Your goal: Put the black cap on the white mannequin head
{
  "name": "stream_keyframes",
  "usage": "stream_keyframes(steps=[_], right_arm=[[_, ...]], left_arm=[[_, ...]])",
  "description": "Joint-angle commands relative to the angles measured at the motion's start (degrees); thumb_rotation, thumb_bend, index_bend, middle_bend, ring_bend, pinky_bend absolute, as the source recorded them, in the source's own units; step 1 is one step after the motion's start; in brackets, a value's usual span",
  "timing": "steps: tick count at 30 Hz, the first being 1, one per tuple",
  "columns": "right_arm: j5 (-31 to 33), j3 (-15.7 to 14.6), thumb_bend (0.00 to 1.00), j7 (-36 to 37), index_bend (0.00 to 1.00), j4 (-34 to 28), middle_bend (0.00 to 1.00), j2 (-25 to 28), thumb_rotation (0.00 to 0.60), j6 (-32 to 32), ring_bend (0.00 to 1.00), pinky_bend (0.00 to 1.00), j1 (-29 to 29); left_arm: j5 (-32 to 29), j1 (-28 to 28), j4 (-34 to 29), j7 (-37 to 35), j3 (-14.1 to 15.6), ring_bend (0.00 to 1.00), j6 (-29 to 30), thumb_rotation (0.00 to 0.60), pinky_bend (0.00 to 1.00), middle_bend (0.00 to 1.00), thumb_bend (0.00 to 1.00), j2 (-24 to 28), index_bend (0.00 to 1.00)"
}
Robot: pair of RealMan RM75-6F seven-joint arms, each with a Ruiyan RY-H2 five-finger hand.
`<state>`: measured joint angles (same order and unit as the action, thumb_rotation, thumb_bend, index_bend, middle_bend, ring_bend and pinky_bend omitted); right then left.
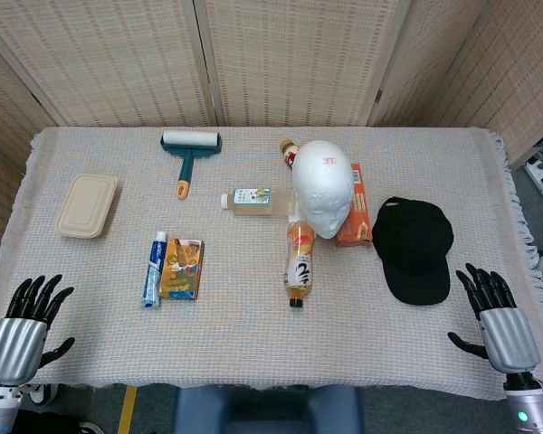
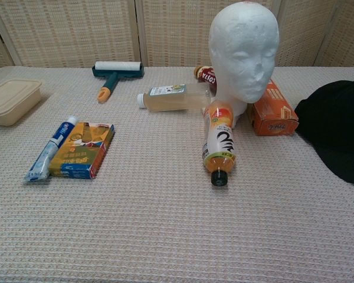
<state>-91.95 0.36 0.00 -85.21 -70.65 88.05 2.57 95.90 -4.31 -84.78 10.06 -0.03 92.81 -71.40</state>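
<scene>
The black cap (image 1: 413, 246) lies flat on the table at the right, brim toward me; the chest view shows only its left part (image 2: 337, 130) at the right edge. The white mannequin head (image 1: 322, 186) stands upright just left of it, bare, facing me (image 2: 244, 50). My right hand (image 1: 496, 315) hovers over the table's front right corner, fingers spread, holding nothing, a short way below and right of the cap's brim. My left hand (image 1: 24, 325) hovers over the front left corner, fingers spread and empty. Neither hand shows in the chest view.
An orange box (image 1: 353, 217) lies between head and cap. An orange drink bottle (image 1: 299, 260) lies in front of the head, a clear bottle (image 1: 253, 200) to its left, a Costa coffee bottle (image 1: 290, 152) behind. Toothpaste (image 1: 154, 268), snack box (image 1: 183, 268), lunch box (image 1: 87, 205) and lint roller (image 1: 190, 150) sit left.
</scene>
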Motion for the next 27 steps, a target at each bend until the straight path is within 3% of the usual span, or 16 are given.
stream_keyframes(steps=[1,8,9,11,12,15,16,19,21,27], right_arm=[[0.2,0.0,0.03,-0.2,0.0,0.1,0.0,-0.1,0.597,-0.3,0.0,0.0,0.1],[0.9,-0.4,0.03,-1.7,0.0,2.0,0.02,-0.2,0.599,-2.5,0.0,0.01,0.6],[1.2,-0.5,0.03,-2.3,0.0,3.2,0.05,-0.3,0.599,-3.0,0.0,0.05,0.7],[1.4,-0.3,0.03,-2.5,0.0,5.0,0.16,-0.5,0.599,-3.0,0.07,0.23,0.6],[1.3,-0.2,0.03,-2.6,0.0,6.1,0.28,-0.8,0.599,-2.5,0.2,0.38,0.5],[1.3,0.2,0.03,-1.4,0.1,9.9,0.82,-2.0,0.6,-1.6,0.78,0.89,0.4],[1.4,0.4,0.03,-0.7,0.18,11.8,0.94,-2.9,0.6,-1.4,0.91,0.97,0.5],[1.4,0.7,0.03,1.0,0.45,16.6,1.0,-5.8,0.6,-1.6,1.0,1.0,1.0],[1.6,0.9,0.03,3.4,0.54,20.5,1.0,-8.7,0.6,-2.0,1.0,1.0,1.3],[2.0,1.8,0.03,6.9,0.57,32.6,1.0,-18.6,0.6,-0.7,1.0,1.0,1.8]], left_arm=[[-0.1,0.0,0.0,0.1,0.0,0.03,-0.1,0.6,0.1,0.11,0.03,0.0,0.23],[0.4,0.0,-0.3,-0.3,0.2,0.03,0.0,0.6,0.1,0.11,0.03,0.2,0.23],[0.6,0.0,-0.5,-0.7,0.2,0.03,0.2,0.6,0.1,0.11,0.03,0.2,0.23],[0.8,0.0,-0.5,-0.9,0.2,0.03,0.2,0.6,0.1,0.11,0.03,0.3,0.23],[0.7,-0.1,-0.5,-1.1,0.2,0.03,0.2,0.6,0.1,0.11,0.03,0.3,0.23],[0.7,-0.1,-0.6,-1.4,0.3,0.03,0.0,0.6,0.1,0.11,0.03,0.5,0.23],[0.7,-0.1,-0.6,-1.5,0.4,0.03,-0.2,0.6,0.1,0.11,0.03,0.6,0.23],[1.0,-0.1,-0.8,-1.5,0.5,0.03,-0.1,0.6,0.1,0.08,0.03,0.5,0.22],[1.6,0.0,-0.5,-1.5,0.6,0.03,0.3,0.6,0.11,0.07,0.03,0.3,0.22],[2.2,-0.3,-0.2,-2.0,1.1,0.03,-0.2,0.6,0.1,0.06,0.03,0.5,0.28]])
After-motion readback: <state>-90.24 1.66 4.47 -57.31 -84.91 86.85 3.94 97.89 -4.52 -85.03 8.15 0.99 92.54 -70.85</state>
